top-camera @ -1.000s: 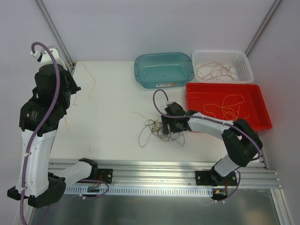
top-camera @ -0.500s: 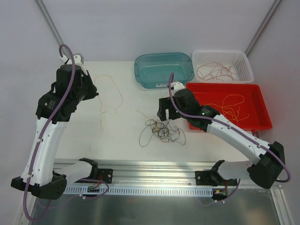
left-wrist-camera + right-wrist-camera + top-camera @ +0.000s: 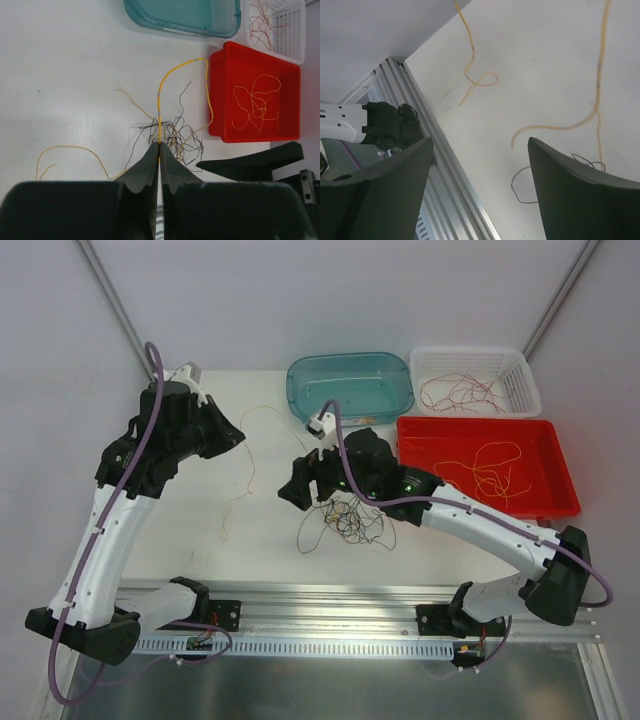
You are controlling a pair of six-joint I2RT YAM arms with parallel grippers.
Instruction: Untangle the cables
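Left of the tangle (image 3: 348, 522), my left gripper (image 3: 159, 146) was clamped on a yellow cable (image 3: 165, 80); my right gripper (image 3: 480, 150) hung wide open, empty, above the tangle's left edge.

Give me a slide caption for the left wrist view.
Left gripper shut on a yellow cable running over the tangle, red tray beyond.

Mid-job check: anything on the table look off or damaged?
Nothing looks spilled or damaged. One thing to watch: the yellow wire pinched in the shut left gripper arcs past the red tray and seems to run back into the tangle, so it may not be free yet.
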